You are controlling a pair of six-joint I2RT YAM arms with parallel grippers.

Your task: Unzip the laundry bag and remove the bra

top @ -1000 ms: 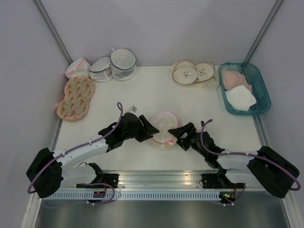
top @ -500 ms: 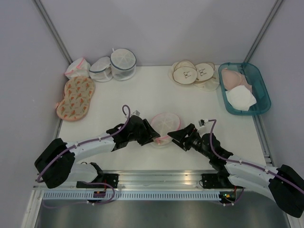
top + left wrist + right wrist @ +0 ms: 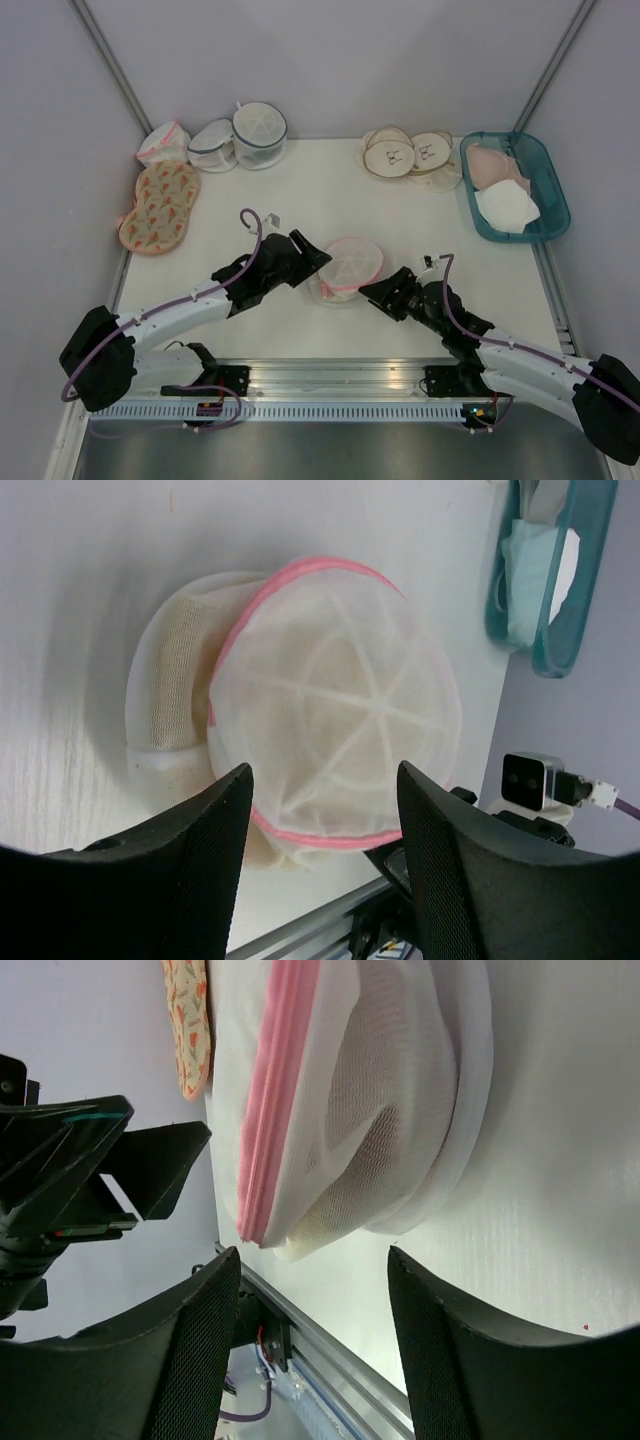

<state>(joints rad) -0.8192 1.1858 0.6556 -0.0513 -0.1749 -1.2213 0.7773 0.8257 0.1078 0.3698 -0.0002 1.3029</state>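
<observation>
The laundry bag, a round white mesh dome with a pink zipper rim, lies at the near middle of the table. Its cream mesh side sticks out at the near left. My left gripper is open and empty just left of the bag. My right gripper is open and empty just right of it. The left wrist view shows the dome over the mesh side, past the open gripper. The right wrist view shows the pink rim and the mesh side, beyond the open gripper.
Two white mesh bags with grey-blue rims and a small pouch stand at the back left. An orange-patterned bra lies at the left edge. Beige mesh bags and a teal tray holding bras are at the back right.
Both grippers have drawn back from the bag: the left one towards the back, the right one slightly towards the near edge. The bag has shifted a little to the right.
</observation>
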